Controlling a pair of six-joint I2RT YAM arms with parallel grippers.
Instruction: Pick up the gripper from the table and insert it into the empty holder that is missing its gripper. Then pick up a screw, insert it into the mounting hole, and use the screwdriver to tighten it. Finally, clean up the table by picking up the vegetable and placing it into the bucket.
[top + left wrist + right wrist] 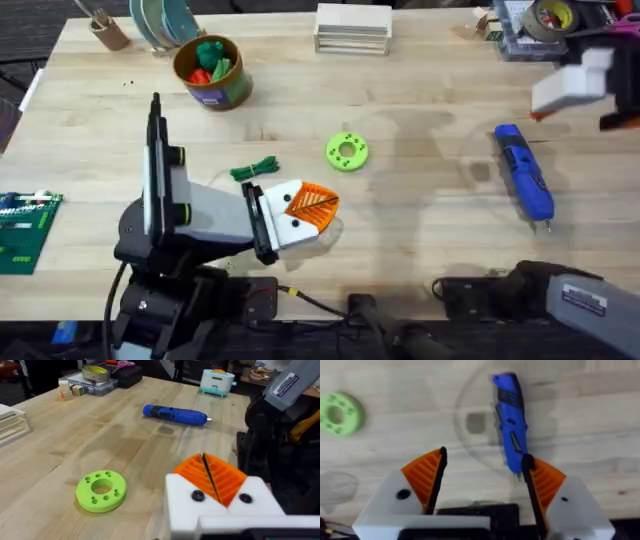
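Inside the bucket (212,72) sit green and red toys (210,59).

Evenly and brightly lit from above, with no hard glare on the table (420,220). Soft, faint shadows only: a pale smudge beside the screwdriver (510,420) ahead of the right jaws, a thin one under the green ring (101,491). Blurred and pale at the right edge of the overhead view, on the raised right gripper (572,82). Slightly soft in the right wrist view throughout.
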